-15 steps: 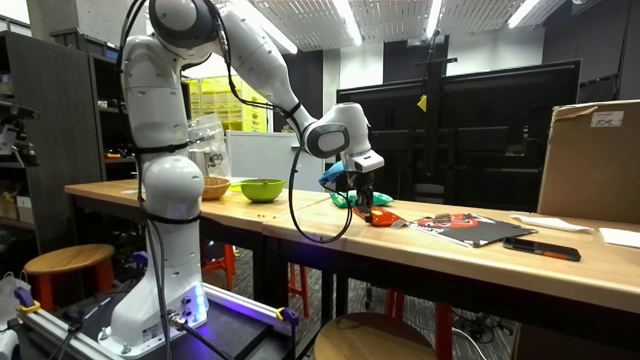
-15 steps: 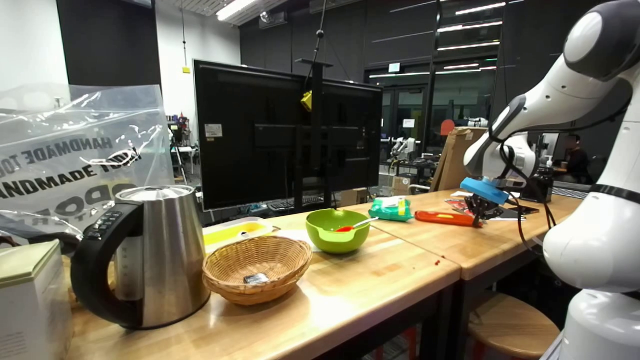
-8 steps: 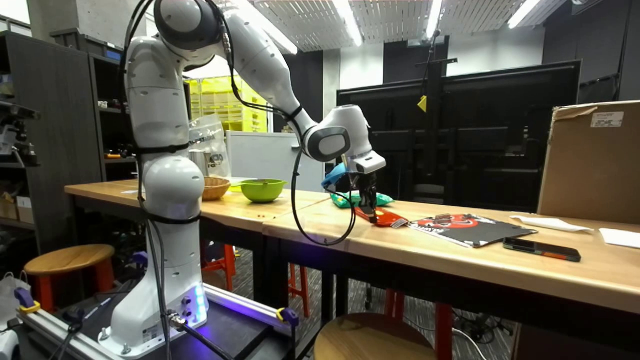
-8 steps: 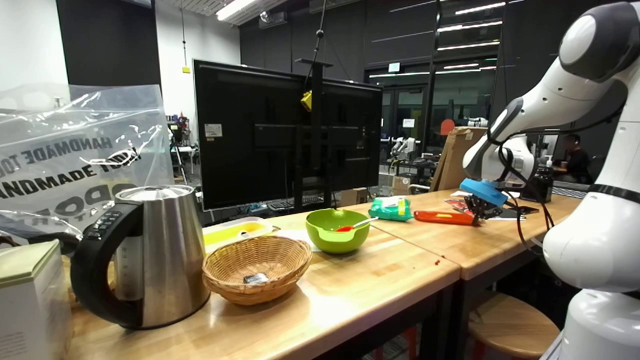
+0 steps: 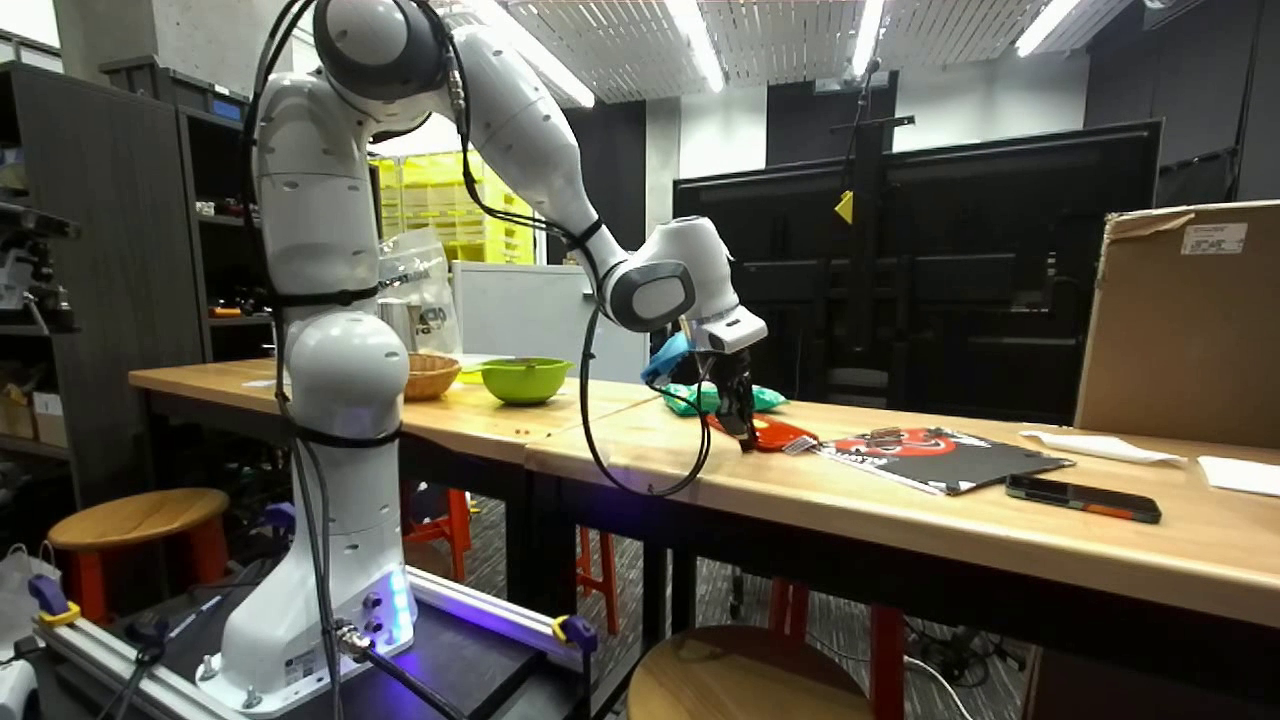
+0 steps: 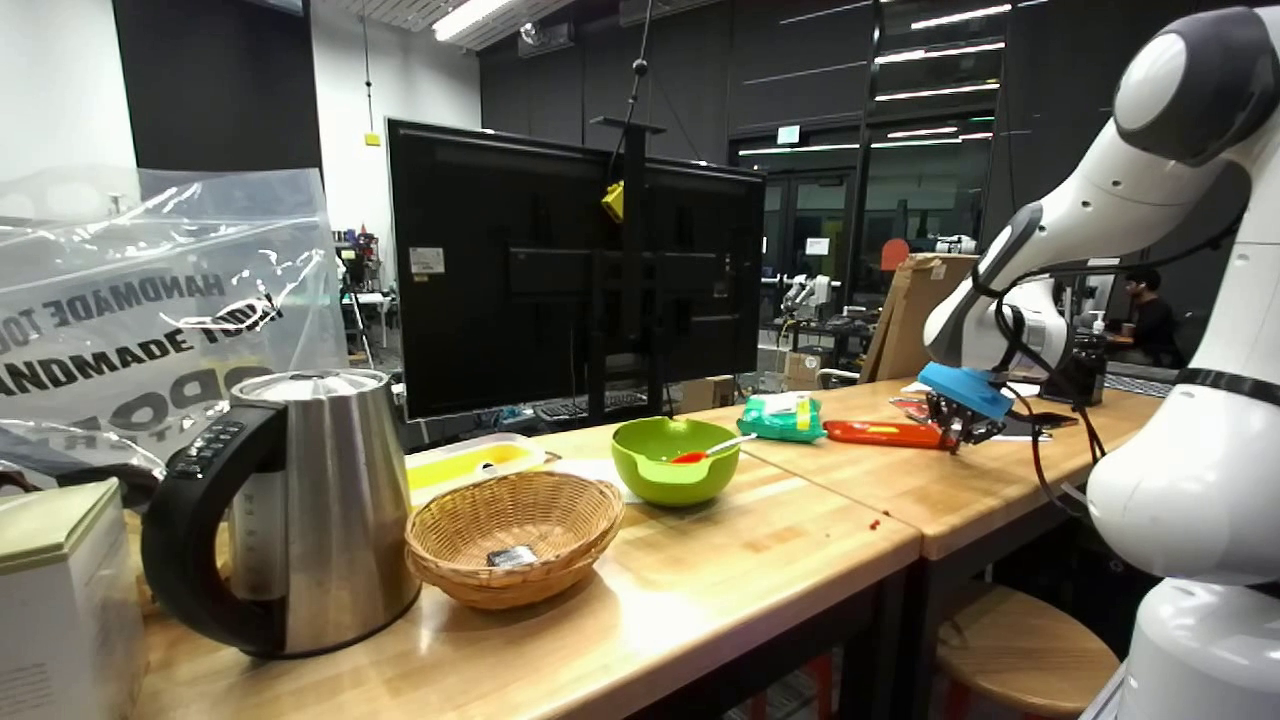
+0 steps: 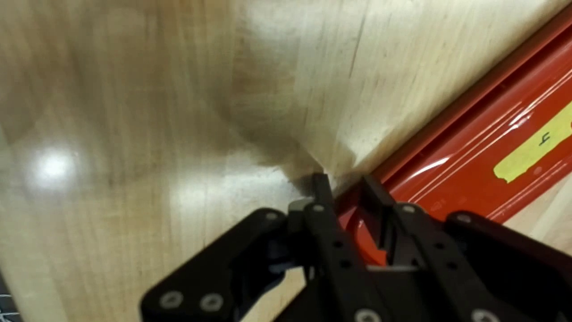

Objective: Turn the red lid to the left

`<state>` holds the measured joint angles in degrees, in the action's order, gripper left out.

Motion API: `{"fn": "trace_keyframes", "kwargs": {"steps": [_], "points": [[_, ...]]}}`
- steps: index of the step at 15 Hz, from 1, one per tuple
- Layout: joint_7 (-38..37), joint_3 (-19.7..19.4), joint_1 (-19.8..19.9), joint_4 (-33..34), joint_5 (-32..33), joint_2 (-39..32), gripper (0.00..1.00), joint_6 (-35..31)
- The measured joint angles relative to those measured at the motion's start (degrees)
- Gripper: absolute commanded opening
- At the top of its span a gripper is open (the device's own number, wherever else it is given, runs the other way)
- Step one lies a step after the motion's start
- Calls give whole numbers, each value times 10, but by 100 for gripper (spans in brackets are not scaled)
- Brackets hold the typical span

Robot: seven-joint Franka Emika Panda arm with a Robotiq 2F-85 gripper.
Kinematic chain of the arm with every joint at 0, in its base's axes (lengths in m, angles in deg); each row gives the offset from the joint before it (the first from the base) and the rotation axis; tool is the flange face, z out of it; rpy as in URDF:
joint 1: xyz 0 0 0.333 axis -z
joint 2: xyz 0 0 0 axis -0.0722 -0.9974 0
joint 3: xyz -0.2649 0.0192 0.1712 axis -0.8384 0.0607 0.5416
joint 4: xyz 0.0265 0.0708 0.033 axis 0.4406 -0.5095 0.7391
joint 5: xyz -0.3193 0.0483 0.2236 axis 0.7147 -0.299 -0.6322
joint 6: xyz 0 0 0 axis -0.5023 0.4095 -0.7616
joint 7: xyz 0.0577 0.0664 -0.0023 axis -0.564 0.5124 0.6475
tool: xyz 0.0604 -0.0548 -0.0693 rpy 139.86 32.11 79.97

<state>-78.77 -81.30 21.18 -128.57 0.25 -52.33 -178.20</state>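
Observation:
The red lid (image 5: 778, 434) lies flat on the wooden table in both exterior views. It is long and shiny in an exterior view (image 6: 882, 433), and a yellow label shows on it in the wrist view (image 7: 469, 174). My gripper (image 5: 747, 445) points down at the table at one end of the lid, also in an exterior view (image 6: 960, 442). In the wrist view my gripper (image 7: 344, 179) is partly open, with a gap between its fingertips. The lid's edge passes under and between the fingers. Whether the fingers touch the lid, I cannot tell.
A teal-green pack (image 6: 782, 418) lies close behind the lid. A dark red-and-black sheet (image 5: 930, 460) and a phone (image 5: 1083, 497) lie past its end. A green bowl (image 6: 676, 470), a wicker basket (image 6: 515, 545) and a kettle (image 6: 335, 520) stand farther along the table.
The gripper has shifted slightly and tilted a little. The red lid's position has shifted slightly too, a little to the left in the view with the kettle.

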Motion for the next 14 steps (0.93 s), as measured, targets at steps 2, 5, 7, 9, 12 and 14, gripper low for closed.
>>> {"fn": "trace_keyframes", "kwargs": {"steps": [2,5,7,9,12,14], "points": [[0,0,-3,-7,-3,2,32,-13],[0,0,-3,-8,-3,3,32,-13],[0,0,-3,-8,-3,3,32,-13],[0,0,-3,-8,-3,3,32,-13],[0,0,-3,-8,-3,4,32,-13],[0,0,-3,-9,-3,4,32,-13]]}}
